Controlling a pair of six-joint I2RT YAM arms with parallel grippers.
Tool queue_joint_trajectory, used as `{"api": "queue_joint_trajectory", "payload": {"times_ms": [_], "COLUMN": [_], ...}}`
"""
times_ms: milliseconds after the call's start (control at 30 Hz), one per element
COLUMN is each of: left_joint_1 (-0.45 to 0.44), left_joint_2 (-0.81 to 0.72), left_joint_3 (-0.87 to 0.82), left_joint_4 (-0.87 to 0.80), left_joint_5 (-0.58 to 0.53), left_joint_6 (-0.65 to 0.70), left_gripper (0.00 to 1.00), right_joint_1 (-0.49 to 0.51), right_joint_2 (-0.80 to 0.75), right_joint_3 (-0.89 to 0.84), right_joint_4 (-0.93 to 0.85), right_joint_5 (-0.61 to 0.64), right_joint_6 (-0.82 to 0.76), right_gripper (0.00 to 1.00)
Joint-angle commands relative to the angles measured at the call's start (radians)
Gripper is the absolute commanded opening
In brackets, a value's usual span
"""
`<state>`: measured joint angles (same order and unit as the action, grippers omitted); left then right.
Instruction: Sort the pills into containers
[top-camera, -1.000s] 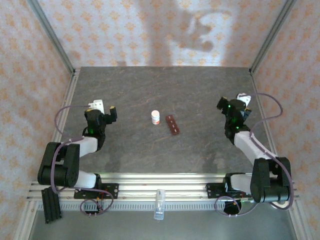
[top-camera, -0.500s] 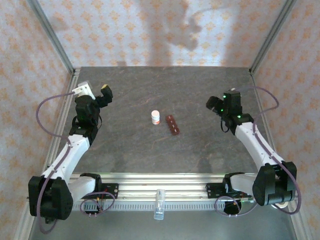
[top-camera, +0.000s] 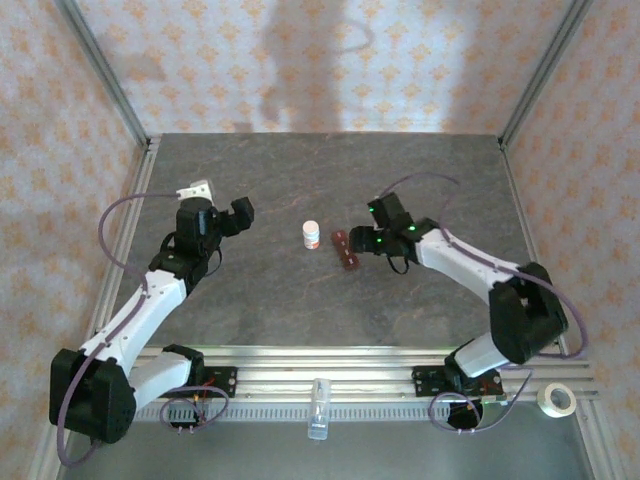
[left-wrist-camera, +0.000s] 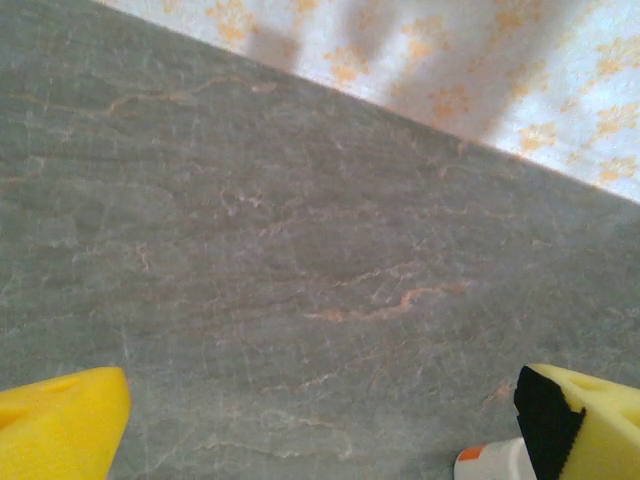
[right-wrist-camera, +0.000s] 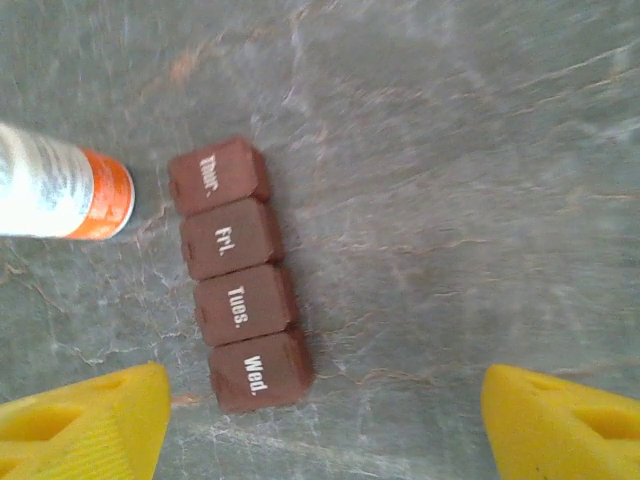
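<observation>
Standing half cropped: pill bottle (right-wrist-camera: 55, 190)

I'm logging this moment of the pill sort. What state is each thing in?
pill organizer: lying flat, all four lids shut
pill bottle: standing upright beside the organizer, not touching it
left end effector: open, holding nothing
right end effector: open, above the organizer, holding nothing

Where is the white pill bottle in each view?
Top external: bottle centre frame, just left of the containers.
Left wrist: bottle at bottom edge, near right corner.
Right wrist: bottle at left edge, beside the Thur. compartment.
Shared landmark: the grey veined table.
</observation>
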<state>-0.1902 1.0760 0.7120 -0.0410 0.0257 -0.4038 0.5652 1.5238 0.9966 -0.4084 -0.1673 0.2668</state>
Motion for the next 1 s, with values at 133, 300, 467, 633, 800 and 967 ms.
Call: {"api": "queue_joint_trajectory", "payload": {"times_ms": [133,300,467,633,800,967], "left_joint_1": [-0.008,-0.01,-0.009,-0.01,-0.009,-0.011], "left_joint_2": [0.065,0.093,0.114,0.129,0.139,0.138], "left_joint_3": [0.072,0.083,0.102,0.121,0.125,0.121], "left_joint_4": [-0.106,-0.104,-0.119,-0.133,-0.136,-0.145], "left_joint_5": [0.006,0.021,0.028,0.033,0.043,0.045], "left_joint_6": [-0.015,-0.029,-0.022,-0.013,-0.025,-0.033], "left_gripper": [1.0,1.0,1.0,1.0,1.0,1.0], "right_joint_1": [0.079,0.096,0.099,0.101,0.102,0.102], "right_joint_2": [0.16,0.224,0.274,0.305,0.323,0.333], "right_joint_3": [0.121,0.147,0.159,0.169,0.173,0.174], "right_joint_4": [-0.06,-0.06,-0.051,-0.043,-0.037,-0.032], "right_joint_5": [0.081,0.1,0.094,0.091,0.083,0.081], "right_joint_6": [-0.081,-0.096,-0.107,-0.111,-0.115,-0.12], "right_gripper": [0.8,0.8,0.79,0.74,0.7,0.66]}}
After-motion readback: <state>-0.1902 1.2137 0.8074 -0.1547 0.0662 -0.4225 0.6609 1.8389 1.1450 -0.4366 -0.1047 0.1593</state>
